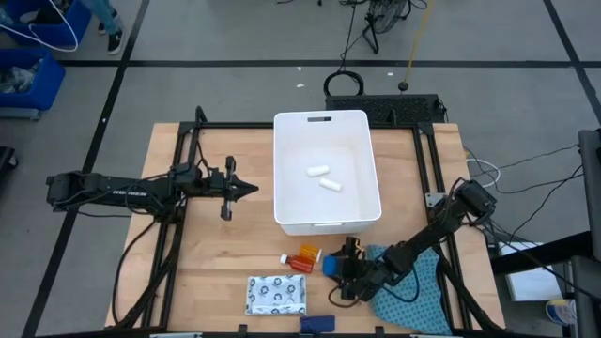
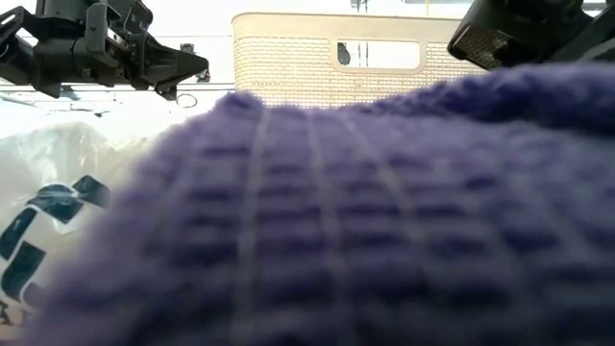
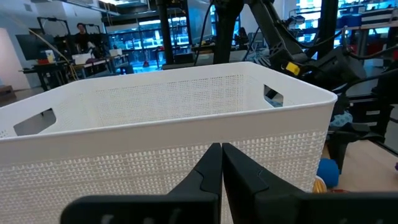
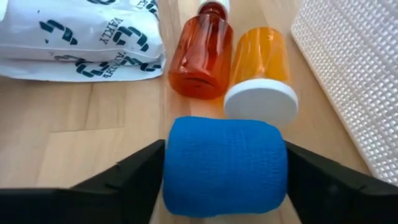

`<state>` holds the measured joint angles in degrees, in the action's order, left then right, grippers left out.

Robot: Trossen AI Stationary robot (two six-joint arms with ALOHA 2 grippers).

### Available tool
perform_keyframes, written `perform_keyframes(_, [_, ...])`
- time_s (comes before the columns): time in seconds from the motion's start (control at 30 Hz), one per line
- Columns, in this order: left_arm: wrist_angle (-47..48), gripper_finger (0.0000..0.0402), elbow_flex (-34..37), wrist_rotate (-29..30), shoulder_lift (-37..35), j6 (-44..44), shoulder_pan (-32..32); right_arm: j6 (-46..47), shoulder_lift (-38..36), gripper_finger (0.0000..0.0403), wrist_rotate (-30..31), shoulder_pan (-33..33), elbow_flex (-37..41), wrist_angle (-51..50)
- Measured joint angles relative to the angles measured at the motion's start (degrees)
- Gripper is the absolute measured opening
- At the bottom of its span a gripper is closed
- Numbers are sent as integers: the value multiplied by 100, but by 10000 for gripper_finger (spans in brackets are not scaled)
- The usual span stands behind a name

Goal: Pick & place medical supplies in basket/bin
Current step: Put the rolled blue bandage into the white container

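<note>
The white bin [image 1: 324,214] stands at mid-table with two small white rolls [image 1: 323,178] inside. My right gripper [image 4: 224,180] is near the table's front edge, closing on a small blue roll [image 4: 224,165]. Just beyond it lie two orange pill bottles [image 4: 230,59] on their sides, both with white caps [image 4: 261,102], and the white dark-patterned packet [image 4: 81,37] lies flat. A dark blue bar [image 1: 317,324] lies at the near edge. My left gripper [image 1: 246,189] hovers shut, left of the bin. My right gripper has the blue roll between its two fingers, one finger [image 4: 134,177] on each of the roll's two opposite sides [image 4: 177,168]. The fingers come from the table's right, slanting down. Whether the roll rests on the table or is lifted I cannot tell.
A teal patterned cloth [image 1: 413,291] lies under my right arm at the table's near right corner. In the low view, the dark blue knitted bar [image 2: 365,221] fills most of the picture, with the bin [image 2: 327,58] behind it. Bare wood shows left of the bin.
</note>
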<state>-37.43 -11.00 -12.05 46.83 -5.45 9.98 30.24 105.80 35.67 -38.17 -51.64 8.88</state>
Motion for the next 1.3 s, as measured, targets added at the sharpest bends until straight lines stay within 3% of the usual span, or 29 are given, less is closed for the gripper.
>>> perform_keyframes(0.13, [0, 17, 0, 0, 0, 0, 0, -199, -76, 220, -152, -2, 0, -1])
perform_keyframes(0.27, [-2, 17, 0, -2, 0, -2, 0, -528, -453, 220, -290, -3, 0, 58])
perform_keyframes(0.6, [22, 17, 0, -2, 0, -2, 0, -1621, -2216, 233, -283, -19, 0, 107])
perform_keyframes(0.87, [46, 17, 0, 0, 0, 7, 0, -2788, -3310, 222, -292, -160, 0, 374])
perform_keyframes(1.3, [44, 17, 0, 0, 1, 15, 0, -4445, -4583, 222, 64, -241, 0, 102])
